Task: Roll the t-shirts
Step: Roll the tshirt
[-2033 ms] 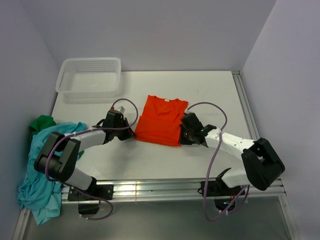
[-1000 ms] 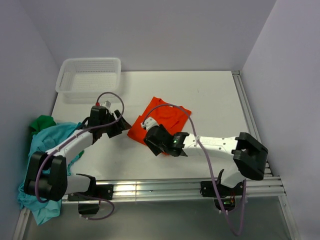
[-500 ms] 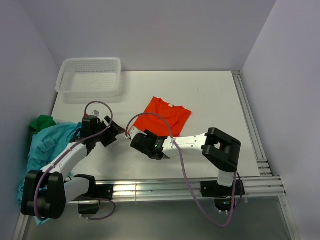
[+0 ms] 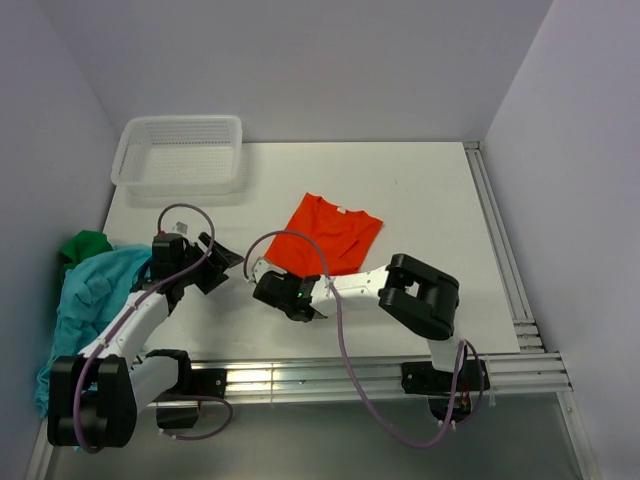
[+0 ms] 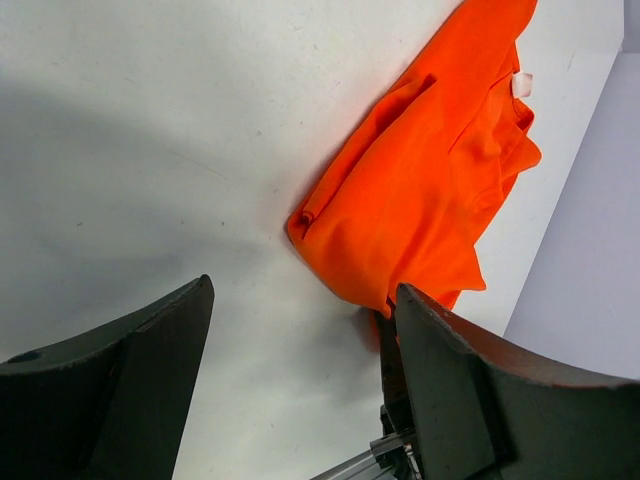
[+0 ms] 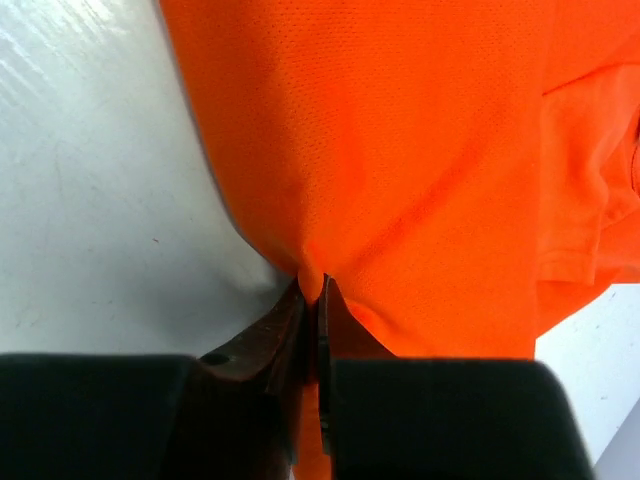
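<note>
On the tabletop (image 4: pixel 430 200), the orange t-shirt (image 4: pixel 335 232) lies flat, no roll begun, as we judge. Our right end effector (image 6: pixel 312 290) pinches its near edge; our left end effector (image 4: pixel 218 262) stands open, empty. Teal t-shirt (image 4: pixel 85 300) and green t-shirt (image 4: pixel 88 245) lie heaped leftward, unrolled.

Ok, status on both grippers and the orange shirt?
Right gripper shut on orange t-shirt edge. Left gripper open, off the cloth. Teal pile left, not blocking.

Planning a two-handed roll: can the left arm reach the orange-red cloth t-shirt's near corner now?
Probably yes: the open left gripper faces the orange-red cloth t-shirt across bare white table, nothing between; the right gripper pinches its edge nearby.
</note>
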Controlling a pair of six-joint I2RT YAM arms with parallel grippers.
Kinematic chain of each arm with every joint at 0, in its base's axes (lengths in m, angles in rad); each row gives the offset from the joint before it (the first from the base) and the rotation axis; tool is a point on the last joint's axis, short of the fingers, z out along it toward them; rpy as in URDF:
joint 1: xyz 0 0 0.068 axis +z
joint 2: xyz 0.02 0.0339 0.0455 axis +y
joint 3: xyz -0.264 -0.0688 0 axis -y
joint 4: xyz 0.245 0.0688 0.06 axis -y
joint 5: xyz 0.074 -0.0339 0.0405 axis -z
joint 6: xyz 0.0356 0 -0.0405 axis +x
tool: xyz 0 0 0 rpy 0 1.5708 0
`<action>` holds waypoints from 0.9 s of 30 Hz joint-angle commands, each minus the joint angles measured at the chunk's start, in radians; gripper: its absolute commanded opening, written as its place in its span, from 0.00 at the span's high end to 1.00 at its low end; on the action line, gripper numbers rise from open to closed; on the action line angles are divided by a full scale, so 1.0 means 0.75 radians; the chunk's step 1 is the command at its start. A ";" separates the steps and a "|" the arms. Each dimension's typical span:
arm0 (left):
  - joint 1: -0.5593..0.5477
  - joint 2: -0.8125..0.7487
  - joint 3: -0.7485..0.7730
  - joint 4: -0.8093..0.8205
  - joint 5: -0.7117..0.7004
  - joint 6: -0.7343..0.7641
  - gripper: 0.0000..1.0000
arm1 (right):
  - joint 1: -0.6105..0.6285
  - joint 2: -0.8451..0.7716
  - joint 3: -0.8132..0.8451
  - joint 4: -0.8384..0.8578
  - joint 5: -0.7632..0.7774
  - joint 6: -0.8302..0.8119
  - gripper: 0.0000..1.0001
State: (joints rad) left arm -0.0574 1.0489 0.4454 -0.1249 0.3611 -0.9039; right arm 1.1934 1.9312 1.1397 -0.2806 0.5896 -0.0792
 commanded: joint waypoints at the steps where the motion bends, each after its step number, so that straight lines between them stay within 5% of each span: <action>1: 0.009 -0.055 -0.027 0.015 0.024 -0.010 0.22 | 0.004 0.014 0.033 0.014 0.010 0.013 0.93; 2: 0.009 -0.069 -0.043 0.023 0.020 -0.020 0.22 | 0.006 0.000 0.033 0.016 -0.001 0.030 1.00; 10: 0.009 -0.110 -0.125 0.105 0.052 -0.073 0.20 | 0.074 -0.039 0.215 -0.155 -0.191 0.254 1.00; 14: 0.009 -0.120 -0.160 0.154 0.054 -0.114 0.07 | 0.072 -0.016 0.313 -0.252 -0.352 0.343 1.00; 18: 0.009 -0.116 -0.199 0.238 0.065 -0.149 0.06 | 0.070 -0.008 0.382 -0.270 -0.471 0.404 1.00; 24: 0.009 -0.047 -0.181 0.277 0.038 -0.126 0.08 | 0.031 0.014 0.411 -0.270 -0.604 0.457 1.00; 27: 0.009 0.015 -0.166 0.310 0.063 -0.122 0.18 | 0.027 0.010 0.397 -0.242 -0.629 0.465 1.00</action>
State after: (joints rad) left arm -0.0555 1.0328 0.2977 0.0376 0.3882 -0.9932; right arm 1.2221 1.9343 1.4082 -0.4679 0.1719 0.2428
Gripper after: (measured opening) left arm 0.841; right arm 0.029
